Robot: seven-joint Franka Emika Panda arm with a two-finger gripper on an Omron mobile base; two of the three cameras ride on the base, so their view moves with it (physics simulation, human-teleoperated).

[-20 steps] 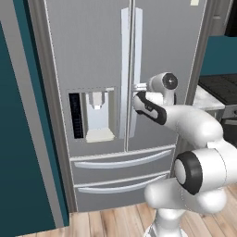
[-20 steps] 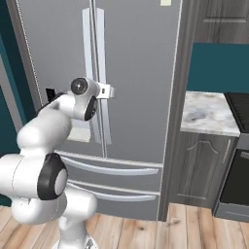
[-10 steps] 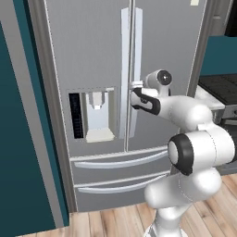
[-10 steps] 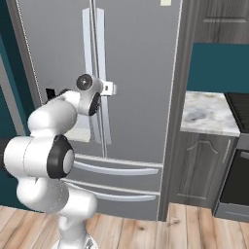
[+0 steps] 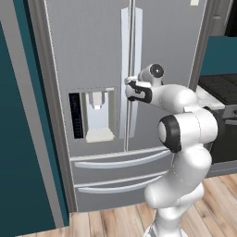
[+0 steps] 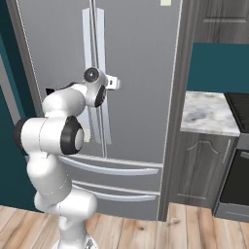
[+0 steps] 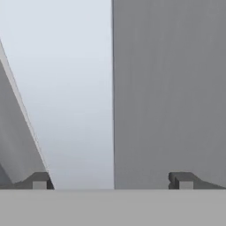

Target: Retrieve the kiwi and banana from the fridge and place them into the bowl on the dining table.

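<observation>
The fridge (image 5: 97,92) stands shut, so the kiwi and banana inside are hidden. In the hand view the pale handle (image 7: 66,88) lies left of centre between the released, wide-spread jaws, with grey door to its right. Its long axis runs upright, straight ahead of the gripper (image 5: 131,89).

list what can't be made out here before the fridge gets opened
- Fridge interior, with any fruit inside: hidden in both base views by its shut doors.
- Whether the open hand touches the pale handle: in the hand view the fingertips straddle it, contact unclear; in the left base view the wrist covers the spot.
- Fridge top: cut off by the upper edge of both base views.
- Door dispenser: partly behind the arm in the right base view.
</observation>
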